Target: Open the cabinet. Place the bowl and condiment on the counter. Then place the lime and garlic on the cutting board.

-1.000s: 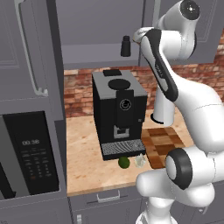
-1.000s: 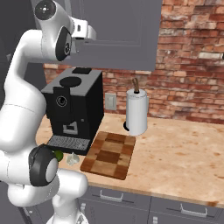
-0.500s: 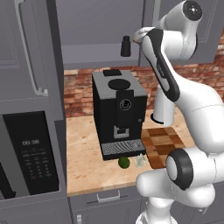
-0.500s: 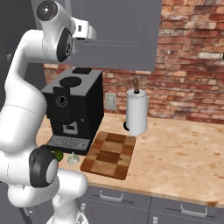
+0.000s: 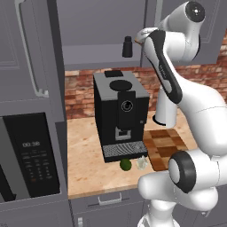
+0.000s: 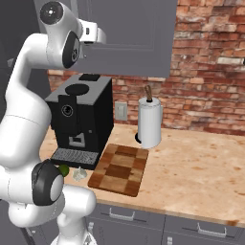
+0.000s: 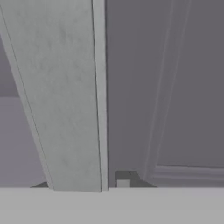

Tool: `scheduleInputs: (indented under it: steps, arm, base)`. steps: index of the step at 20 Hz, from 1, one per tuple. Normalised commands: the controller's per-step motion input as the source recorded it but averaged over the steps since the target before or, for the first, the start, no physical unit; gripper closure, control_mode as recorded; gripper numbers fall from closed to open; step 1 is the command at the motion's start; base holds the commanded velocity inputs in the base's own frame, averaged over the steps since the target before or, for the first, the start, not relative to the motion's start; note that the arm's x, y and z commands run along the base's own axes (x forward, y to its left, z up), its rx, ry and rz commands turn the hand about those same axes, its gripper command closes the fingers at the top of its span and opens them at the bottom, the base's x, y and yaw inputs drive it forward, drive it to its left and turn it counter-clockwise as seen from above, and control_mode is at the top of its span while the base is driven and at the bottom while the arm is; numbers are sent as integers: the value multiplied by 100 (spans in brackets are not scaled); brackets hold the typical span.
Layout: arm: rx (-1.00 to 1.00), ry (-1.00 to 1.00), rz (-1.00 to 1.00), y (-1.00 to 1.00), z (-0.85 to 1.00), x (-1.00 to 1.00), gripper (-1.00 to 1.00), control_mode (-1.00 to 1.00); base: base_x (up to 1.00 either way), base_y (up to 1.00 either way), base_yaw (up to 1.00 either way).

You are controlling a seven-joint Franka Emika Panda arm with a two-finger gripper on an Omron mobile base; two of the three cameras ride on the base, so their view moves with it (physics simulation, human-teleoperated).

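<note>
Gripper [image 5: 128, 46] is up high at the bottom edge of the cabinet [image 6: 129, 33], right above the black coffee machine [image 5: 119, 115]. In the hand view it's jammed up close to the cabinet's pale grey bar handle [image 7: 65, 96], which runs top to bottom through the picture in front of the panelled door. One dark fingertip [image 7: 124, 178] pokes up just to the right of the bar, and there's a sliver of something dark at the bar's other side too, so the bar looks like it sits between the tips. Honestly I can't tell whether the jaws are actually clamped on it or just standing either side of it. The cabinet door looks shut in both base views.

Down on the beige counter [image 5: 84, 150], the lime [image 5: 126, 164] and the garlic [image 5: 142, 163] sit side by side, just apart, right in front of the coffee machine's drip tray. Both are off the checkered cutting board [image 5: 166, 148], which lies just to their right. From the right base view the garlic is just beside the board's near left corner.

A white paper-towel roll [image 6: 150, 122] stands behind the board by the brick wall, and a wall outlet [image 6: 120, 111] is between it and the coffee machine.

As for writing: the black microwave [image 5: 31, 155] on the left has a lit display that looks to read 00:38 and a keypad that's too blurry to read. No brand name that I can make out on the coffee machine either.
</note>
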Motion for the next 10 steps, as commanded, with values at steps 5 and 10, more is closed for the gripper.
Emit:
scheduleInputs:
  steps: [5,10]
  arm:
    - [0,0,-1,-51,0,11,100,-100]
    - [0,0,-8,-90,0,-3,100,-100]
  base:
    - [0,0,0]
    - [0,0,0]
